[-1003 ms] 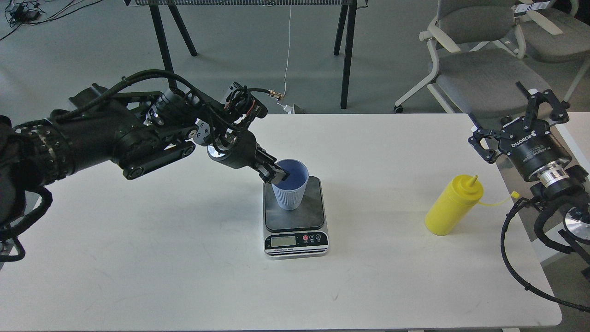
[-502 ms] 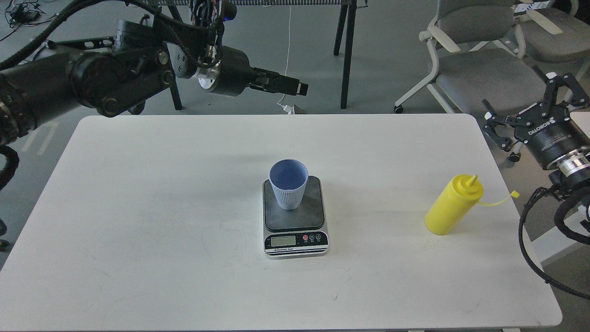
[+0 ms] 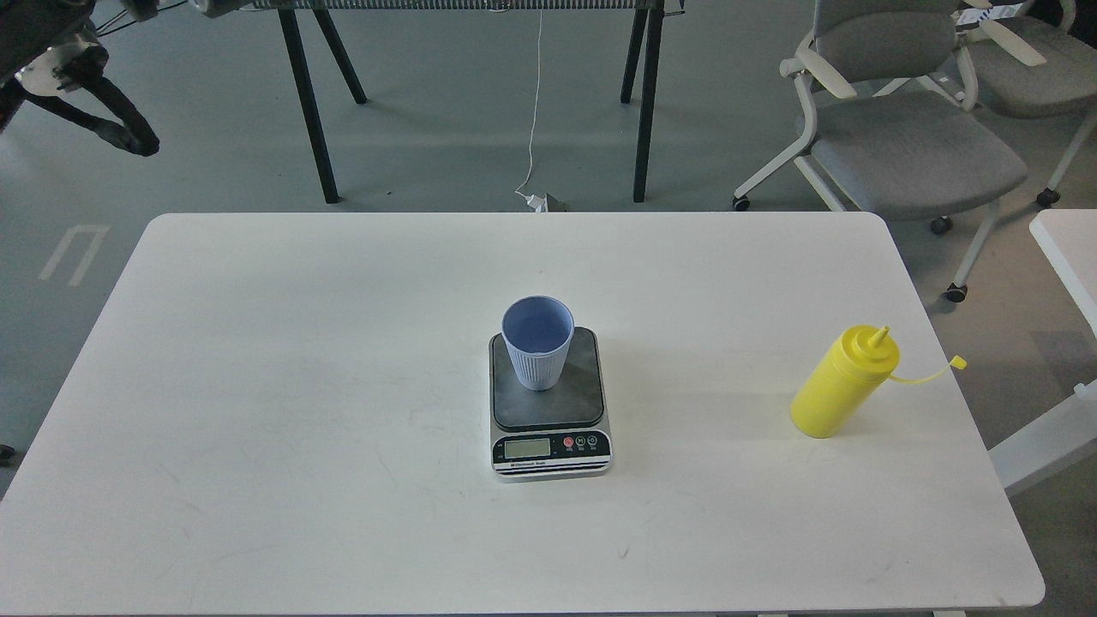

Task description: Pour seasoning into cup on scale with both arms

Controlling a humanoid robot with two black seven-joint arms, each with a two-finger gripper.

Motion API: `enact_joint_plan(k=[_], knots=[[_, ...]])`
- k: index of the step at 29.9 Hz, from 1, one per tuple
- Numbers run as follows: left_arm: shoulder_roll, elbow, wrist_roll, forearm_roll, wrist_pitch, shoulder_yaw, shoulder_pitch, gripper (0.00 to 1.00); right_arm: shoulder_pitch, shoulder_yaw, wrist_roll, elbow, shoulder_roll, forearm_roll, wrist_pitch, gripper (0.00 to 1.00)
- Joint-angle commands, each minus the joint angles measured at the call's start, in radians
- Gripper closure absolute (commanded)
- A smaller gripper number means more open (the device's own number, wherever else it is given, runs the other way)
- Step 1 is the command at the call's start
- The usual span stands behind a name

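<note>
Yellow squeeze bottle (image 3: 842, 384) stands upright on the white table (image 3: 300, 386), well to the right of the scale (image 3: 548, 403), near the table's right edge. Nozzle is uncapped, tethered cap (image 3: 958, 362) hangs out to its right. Nothing touches it.

Light blue ribbed cup (image 3: 537, 341) sits upright on the scale's dark weighing plate, toward the plate's back-left part. Inside looks empty as far as I can tell. Scale display is too small to read.

What changed: a second ago the left gripper was pinching the cup's rim over the scale. Half a second ago it was lifted off behind the scale with fingers pressed together, and the right gripper sat spread open just right of the bottle. Now both grippers are out of frame. Only a bit of black arm and cable (image 3: 77, 94) remains at the top-left corner, far behind-left of the scale. Finger state for either side: can't tell, not visible.

Cup and bottle haven't shifted across the three frames.

Read: cup placement on the scale looks done, pour not started. The right arm backing away from the bottle is odd if the grab comes next, could be a reset or re-approach. Bottle grasp and tilt over the cup are all still to do
</note>
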Motion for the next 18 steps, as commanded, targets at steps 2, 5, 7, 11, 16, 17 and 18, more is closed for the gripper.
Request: enact_joint_plan(k=[2,5,7,11,16,17,18], knots=[[0.044,0.001,0.0,-0.094,0.0,-0.005,0.09,0.06,-0.174,-0.003,0.001,-0.009,0.095,0.163,0.0,0.01],[0.042,0.003,0.0,-0.099,0.0,-0.023,0.145,0.06,-0.254,-0.004,-0.003,0.009,0.175,0.168,0.0,0.01],[0.041,0.003,0.0,-0.096,0.0,-0.028,0.171,0.06,-0.318,-0.004,-0.009,0.041,0.215,0.166,0.0,0.01],[0.033,0.003,0.0,-0.095,0.0,-0.028,0.182,0.06,-0.421,-0.009,-0.014,0.142,0.235,0.166,0.0,0.01],[0.029,0.003,0.0,-0.095,0.0,-0.028,0.182,0.06,-0.513,-0.015,-0.015,0.23,0.256,0.159,0.0,0.01],[0.029,0.004,0.0,-0.093,0.0,-0.028,0.182,0.06,-0.518,-0.019,-0.015,0.232,0.267,0.146,0.0,0.01],[0.027,0.003,0.0,-0.093,0.0,-0.028,0.183,0.06,-0.516,-0.032,-0.015,0.232,0.284,0.123,0.0,0.01]])
